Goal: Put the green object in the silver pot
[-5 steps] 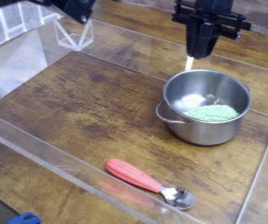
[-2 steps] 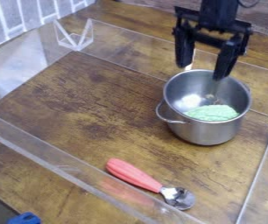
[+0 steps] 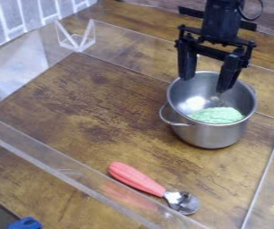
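Camera view: green object (image 3: 218, 115) lies flat on the floor of the silver pot (image 3: 208, 109), toward its near side, long axis running left to right. Gripper (image 3: 211, 74) hangs just above the pot's far rim, jaws wide, holding nothing. Green object sits below and slightly nearer than the jaws; contact seems unlikely, though depth is hard to judge.

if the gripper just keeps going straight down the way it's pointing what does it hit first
Probably the pot: the open gripper hangs over its back half, so it likely meets the pot's floor or back rim before the green object. Depth is hard to judge.
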Motion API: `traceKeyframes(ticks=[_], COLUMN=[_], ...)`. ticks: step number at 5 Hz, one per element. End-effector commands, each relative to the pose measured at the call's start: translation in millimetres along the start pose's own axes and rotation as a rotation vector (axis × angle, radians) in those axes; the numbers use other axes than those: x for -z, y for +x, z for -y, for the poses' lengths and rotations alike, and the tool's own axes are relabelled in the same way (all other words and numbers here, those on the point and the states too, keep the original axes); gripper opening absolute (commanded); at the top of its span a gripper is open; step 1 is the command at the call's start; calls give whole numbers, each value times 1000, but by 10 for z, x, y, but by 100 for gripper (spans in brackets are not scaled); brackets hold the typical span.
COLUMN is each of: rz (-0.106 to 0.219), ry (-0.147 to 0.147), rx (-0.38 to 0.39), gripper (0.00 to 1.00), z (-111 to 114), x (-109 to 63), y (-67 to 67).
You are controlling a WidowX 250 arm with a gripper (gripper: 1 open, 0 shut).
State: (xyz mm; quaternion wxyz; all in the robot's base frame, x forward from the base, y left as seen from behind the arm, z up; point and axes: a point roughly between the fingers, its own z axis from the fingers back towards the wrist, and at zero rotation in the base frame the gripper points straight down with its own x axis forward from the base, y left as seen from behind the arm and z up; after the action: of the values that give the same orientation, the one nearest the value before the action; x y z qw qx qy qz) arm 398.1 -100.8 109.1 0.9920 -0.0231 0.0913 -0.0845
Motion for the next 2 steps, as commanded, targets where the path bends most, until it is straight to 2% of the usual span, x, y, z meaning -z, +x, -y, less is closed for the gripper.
traceKeyframes(ticks=[1,2], rz=[64,32], ry=[-25,-41], rx=[-48,-83], gripper=[100,100], z=[-108,-155], x=[-222,-76], y=[-71,-62])
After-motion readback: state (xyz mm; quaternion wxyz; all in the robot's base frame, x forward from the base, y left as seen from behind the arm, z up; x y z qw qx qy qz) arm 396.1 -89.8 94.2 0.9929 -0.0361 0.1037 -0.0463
